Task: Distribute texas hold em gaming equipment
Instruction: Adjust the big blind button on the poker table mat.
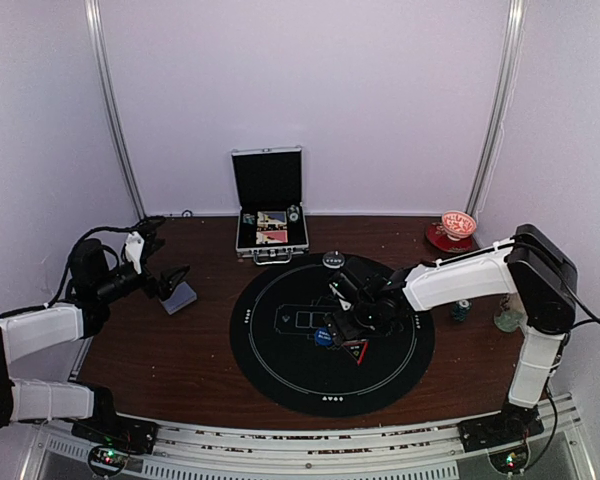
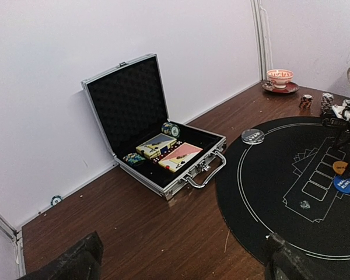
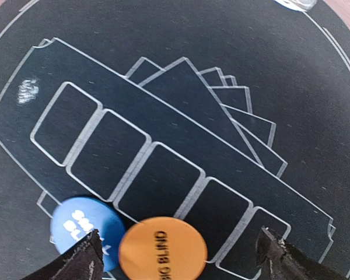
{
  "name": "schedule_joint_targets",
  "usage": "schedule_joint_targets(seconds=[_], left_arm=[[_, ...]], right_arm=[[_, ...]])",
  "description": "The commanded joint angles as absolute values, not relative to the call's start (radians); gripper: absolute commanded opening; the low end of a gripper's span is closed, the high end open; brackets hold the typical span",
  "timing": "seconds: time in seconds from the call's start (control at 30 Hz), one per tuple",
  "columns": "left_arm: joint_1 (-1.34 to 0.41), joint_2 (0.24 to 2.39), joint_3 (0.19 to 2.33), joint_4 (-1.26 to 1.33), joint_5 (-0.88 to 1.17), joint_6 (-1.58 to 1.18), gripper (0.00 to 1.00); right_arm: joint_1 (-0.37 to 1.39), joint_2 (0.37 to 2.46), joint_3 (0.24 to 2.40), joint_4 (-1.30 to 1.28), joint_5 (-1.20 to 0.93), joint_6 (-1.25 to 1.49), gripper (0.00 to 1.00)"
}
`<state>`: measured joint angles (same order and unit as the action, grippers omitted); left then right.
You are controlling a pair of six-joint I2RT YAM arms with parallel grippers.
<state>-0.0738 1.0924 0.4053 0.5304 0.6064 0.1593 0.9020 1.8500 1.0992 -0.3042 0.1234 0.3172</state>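
top view first: the silver case (image 1: 269, 205) stands open at the back of the brown wooden desk (image 1: 180, 370), lid upright, black lining, but what's inside is too small to sort out from here. the round black mat (image 1: 280, 380) lies in front of it. the right jaws hang low over the mat's middle and their dark bulk blends into it, so i can't read them here. a blue disc (image 1: 323, 337) peeks out just beside them. far left, a grey-blue box (image 1: 181, 297) sits right by the left jaws. touching or not, can't tell.

left wrist view: only the tips of two dark fingers (image 2: 76, 259) show at the bottom edge. the left jaws are spread wide, with bare desk between. the case holds two flat card packs (image 2: 181, 156) and a stack of striped chips (image 2: 171, 129) on dimpled foam. a pale round disc (image 2: 252, 136) rests on the mat's rim.

right wrist view: matte mat, thin white box outlines. the orange disc (image 3: 162, 249) is flat and smooth, reads "big blind", and its lower edge is cut off. it lies between the spread right jaws, touching neither as far as i can see. the blue disc is edge to edge with it, partly hidden behind one of the fingers, lettering blurred.
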Motion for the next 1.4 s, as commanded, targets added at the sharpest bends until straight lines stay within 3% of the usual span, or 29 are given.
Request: schedule_joint_targets(seconds=[0.0,0.4,0.67,0.9,1.37], left_arm=[[-0.071,1.100,0.405,0.590,0.611,0.163,0.98],[-0.071,1.103,0.405,0.589,0.611,0.162,0.98],[-0.072,1.107,0.406,0.590,0.611,0.163,0.98],[-0.072,1.103,0.406,0.591,0.610,0.162,0.98],[-0.072,1.104,0.406,0.589,0.609,0.162,0.98]], right_arm=[[0.908,1.870,1.116,-0.285,0.082,0.304,0.90],[0.902,1.869,1.105,-0.368,0.267,0.329,0.85],[0.851,1.838,1.063,-0.346,0.220,0.332,0.79],[0.851,1.807,1.044,-0.304,0.092,0.317,0.81],[0.977,1.775,1.070,-0.244,0.095,0.254,0.87]])
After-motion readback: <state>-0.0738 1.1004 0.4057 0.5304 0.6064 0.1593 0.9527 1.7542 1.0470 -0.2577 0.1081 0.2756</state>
